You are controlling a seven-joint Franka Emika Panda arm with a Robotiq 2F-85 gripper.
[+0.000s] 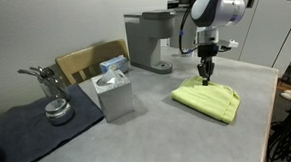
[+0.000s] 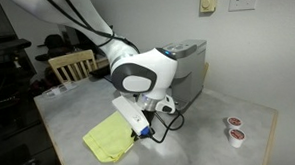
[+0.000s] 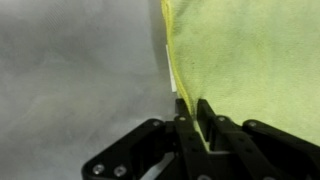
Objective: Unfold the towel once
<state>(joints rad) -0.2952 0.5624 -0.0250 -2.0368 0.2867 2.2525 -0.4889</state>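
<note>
on the grey table (image 1: 139, 141), just in front of the coffee machine (image 1: 148, 41), the yellow-green towel (image 1: 209, 100) lies folded and flat. in an exterior view its long axis runs on a diagonal, from the machine toward the table's near edge. in the wrist view i see the gripper (image 3: 195, 112) with its fingers drawn narrow, pinching a thin sliver of the towel's edge. the arm comes down from above, wrist close to upright, fingertips at the towel's far edge. beside the towel stands a silver tissue box (image 1: 114, 93) with a white tissue poking out of the top. farther off, a dark mat (image 1: 33, 127) carries a round metal pot (image 1: 57, 111). two small pods (image 2: 234, 129) with red-and-white lids sit well apart from the towel.
</note>
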